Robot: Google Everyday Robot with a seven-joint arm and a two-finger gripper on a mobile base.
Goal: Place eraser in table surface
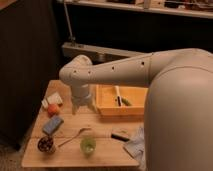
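The eraser (120, 136), a small dark-faced block with a pale edge, lies flat on the table surface (107, 156), towards the front right. My gripper (83, 106) hangs from the white arm, pointing down over the middle of the table, just left of the yellow bin (107, 111). Its fingers stand apart with nothing visible between them. The gripper is well to the left of the eraser and further back, apart from it.
The yellow bin holds a white utensil and a green item. An orange fruit (53, 109), a white wedge (54, 98) and a blue-grey slab (52, 125) lie at the left. A spoon (75, 136), green cup (88, 145), dark cup (46, 144) and crumpled cloth (135, 146) line the front.
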